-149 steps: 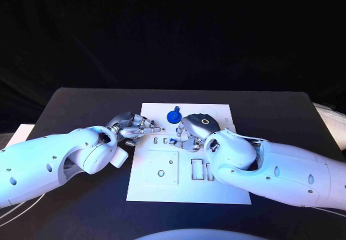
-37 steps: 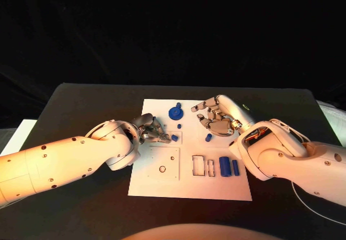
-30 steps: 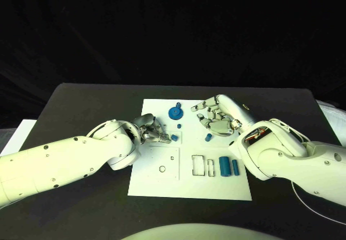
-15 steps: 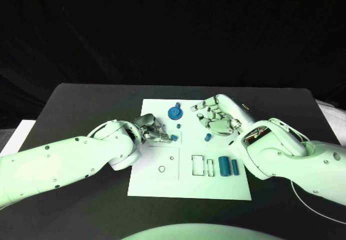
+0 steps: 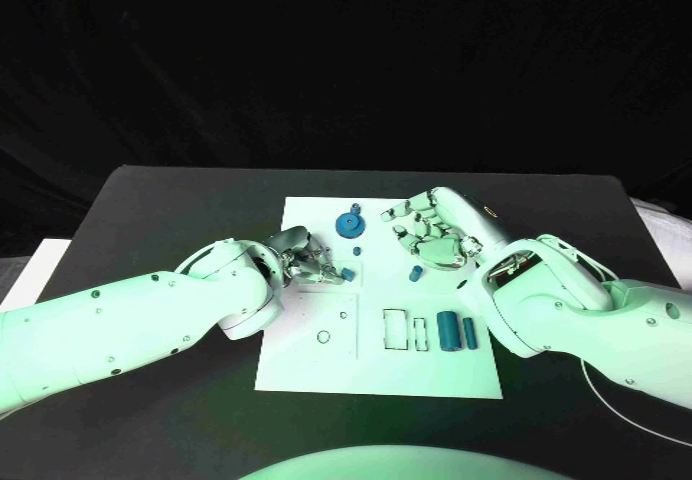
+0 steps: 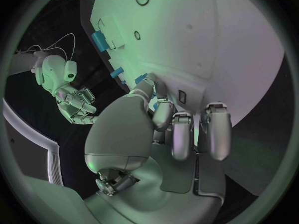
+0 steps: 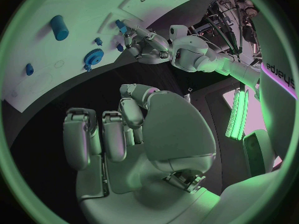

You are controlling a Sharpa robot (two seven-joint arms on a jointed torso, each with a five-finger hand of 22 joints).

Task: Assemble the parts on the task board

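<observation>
since five seconds ago our right hand [image 5: 437,232] lifts away, fingers mostly curled, uncovering parts; our left hand [image 5: 306,260] pinches a small peg [image 5: 348,275] over the board [image 5: 378,375].

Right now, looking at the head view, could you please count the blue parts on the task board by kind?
Blue gear: 1
Long blue cylinders: 2
Small blue pieces: 4
Total: 7
</observation>
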